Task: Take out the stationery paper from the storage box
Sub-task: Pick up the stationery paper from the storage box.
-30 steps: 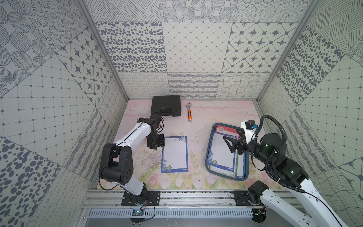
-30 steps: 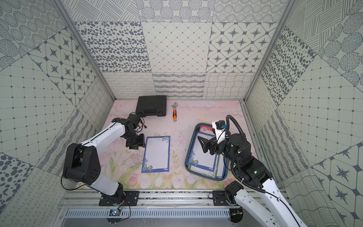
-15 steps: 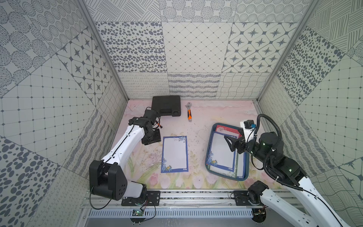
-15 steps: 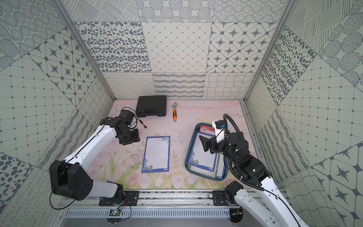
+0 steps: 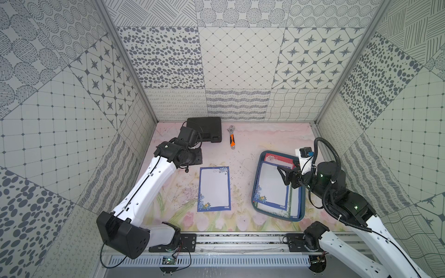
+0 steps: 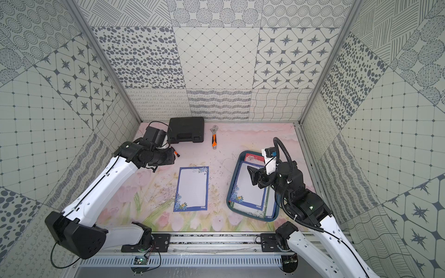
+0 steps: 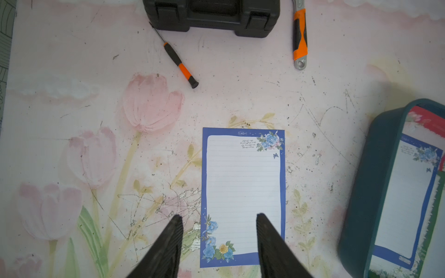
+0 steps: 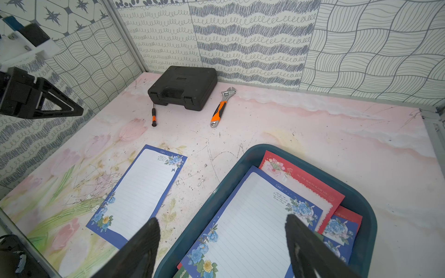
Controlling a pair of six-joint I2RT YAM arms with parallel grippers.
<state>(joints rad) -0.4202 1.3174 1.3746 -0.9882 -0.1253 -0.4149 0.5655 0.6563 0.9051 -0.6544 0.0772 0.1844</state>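
The coming move turns on how the right gripper (image 8: 221,220) stands to the paper (image 5: 273,185), which lies as a loose stack inside the box (image 8: 216,199). This gripper hangs above the box, its jaws spread wide with nothing between them. The top sheet (image 8: 252,216), the one with the blue border, lies directly under the fingertips and a little ahead of them. The long axis of this sheet follows the long axis of the box, from the end near the robot to the far end. In the right wrist view the line between the two fingers crosses it at a slant, not squarely. We judge that the right arm is clearly the nearer one for the next pick. The left gripper (image 7: 219,216) is well apart from the box, also spread and empty. Between it and the box a loose sheet (image 7: 243,197) lies flat on the table, at an angle to the box. Under the top sheet a red sheet (image 8: 313,185) shows toward the far end of the box, and on it we can read "ALL THE BEAUTY IS FOR YOU". The script on the blue sheets is too small to read. On the case (image 6: 186,130) and the wrench (image 6: 213,140), both beyond the far end of the box, we find no readable brand.
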